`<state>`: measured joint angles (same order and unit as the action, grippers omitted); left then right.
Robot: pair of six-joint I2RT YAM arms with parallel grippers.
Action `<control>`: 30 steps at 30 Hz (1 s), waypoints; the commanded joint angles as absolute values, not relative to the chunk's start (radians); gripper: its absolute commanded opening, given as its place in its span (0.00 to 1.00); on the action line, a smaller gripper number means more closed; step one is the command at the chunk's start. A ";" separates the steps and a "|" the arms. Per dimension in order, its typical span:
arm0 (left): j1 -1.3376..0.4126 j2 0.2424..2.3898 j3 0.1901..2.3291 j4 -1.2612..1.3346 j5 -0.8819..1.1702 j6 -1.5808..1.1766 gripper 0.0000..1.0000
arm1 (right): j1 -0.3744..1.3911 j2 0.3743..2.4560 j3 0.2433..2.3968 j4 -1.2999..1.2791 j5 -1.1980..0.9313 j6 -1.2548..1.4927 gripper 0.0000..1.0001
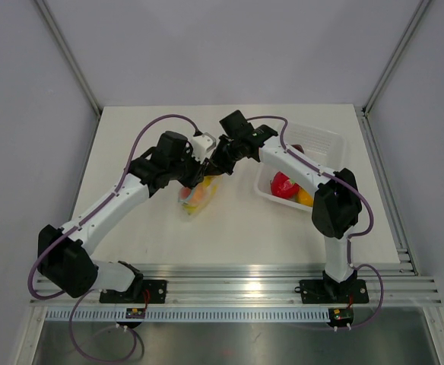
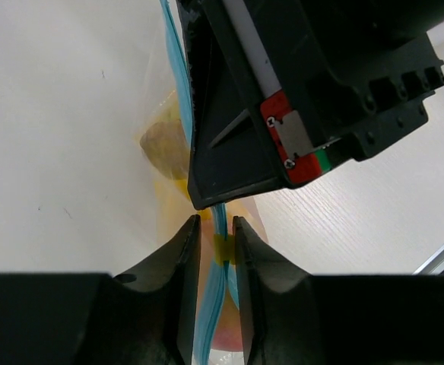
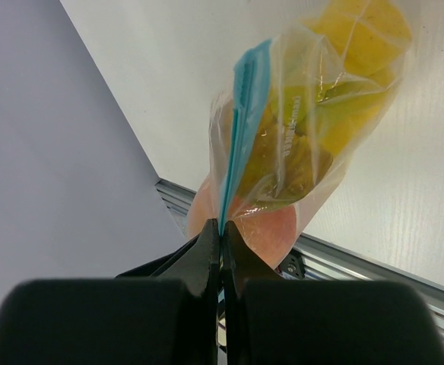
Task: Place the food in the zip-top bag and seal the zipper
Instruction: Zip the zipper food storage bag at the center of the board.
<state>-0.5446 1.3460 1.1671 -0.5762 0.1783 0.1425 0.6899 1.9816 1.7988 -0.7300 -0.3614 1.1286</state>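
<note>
The zip-top bag (image 1: 194,199) hangs over the middle of the table with the food inside. In the right wrist view the bag (image 3: 313,114) holds yellow fruit (image 3: 359,46) and the orange-pink peach (image 3: 271,228). My right gripper (image 3: 221,232) is shut partway along the light-blue zipper (image 3: 245,114). In the left wrist view my left gripper (image 2: 216,228) closes narrowly around the zipper (image 2: 210,307) at a small yellow tab (image 2: 222,247), just below the right gripper's black body (image 2: 283,99). Both grippers (image 1: 199,181) (image 1: 216,163) meet above the bag.
A white tray (image 1: 325,135) stands at the right, under the right arm, with a red item (image 1: 283,185) and an orange-yellow item (image 1: 304,198) in it. A metal rail (image 1: 229,274) runs along the near table edge.
</note>
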 commanded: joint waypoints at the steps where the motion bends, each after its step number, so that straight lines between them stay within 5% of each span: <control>1: -0.549 1.348 1.166 -0.538 0.156 0.158 0.24 | 0.693 1.973 1.816 -0.701 -0.400 1.132 0.00; 8: -0.549 1.341 1.170 -0.552 0.164 0.158 0.00 | 0.670 1.964 1.792 -0.695 -0.384 1.140 0.00; 30: -0.549 1.256 1.086 -0.557 0.227 0.110 0.00 | 0.489 2.048 1.979 -0.732 -0.242 1.112 0.00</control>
<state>-0.5457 1.3106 1.1164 -0.4118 0.2016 0.1299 0.5911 2.0197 1.9110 -0.7948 -0.3962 1.1290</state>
